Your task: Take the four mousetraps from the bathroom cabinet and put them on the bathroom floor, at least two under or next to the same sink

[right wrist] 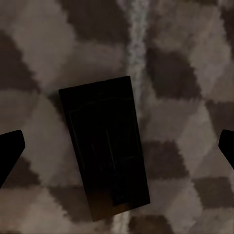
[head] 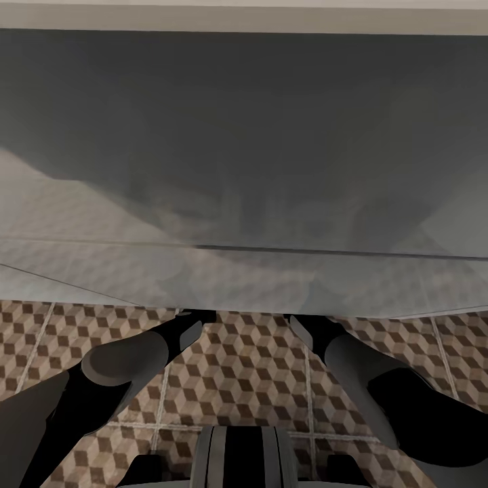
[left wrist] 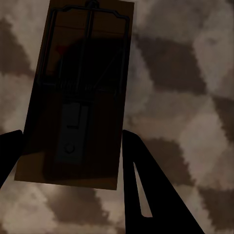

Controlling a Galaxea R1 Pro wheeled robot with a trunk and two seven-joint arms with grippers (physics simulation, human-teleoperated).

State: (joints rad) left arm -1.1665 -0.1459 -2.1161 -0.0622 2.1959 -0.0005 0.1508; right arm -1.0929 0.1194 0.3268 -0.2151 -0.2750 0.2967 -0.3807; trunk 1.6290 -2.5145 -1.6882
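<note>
In the left wrist view the left gripper (left wrist: 73,161) is seen spread wide, a dark finger (left wrist: 146,190) on one side of a mousetrap (left wrist: 78,92) and the tip of the other finger at its opposite side. The fingers hold the wooden plate between them; the trap is raised above the patterned floor (left wrist: 185,73), its wire bar and spring visible in shadow, a faint red spot near one edge.

In the right wrist view the right gripper (right wrist: 119,146) is opened wider still — only the two fingertips (right wrist: 9,146) are seen at the picture's sides, well apart from a second mousetrap (right wrist: 105,146). That trap lies flat on the tiles beside a pale grout line (right wrist: 136,44), which one of its long edges touches or slightly overlaps. Nothing is held by this gripper.

In the head view both arms are seen reaching forward and passing out of sight under the near edge of a broad grey-white body (head: 244,169) — its underside is hidden. Between the arms and nearer, the cube-patterned floor (head: 251,366) lies bare, with open tile to the left and right of the arms. The robot's trunk (head: 240,457) is seen at the near edge.
</note>
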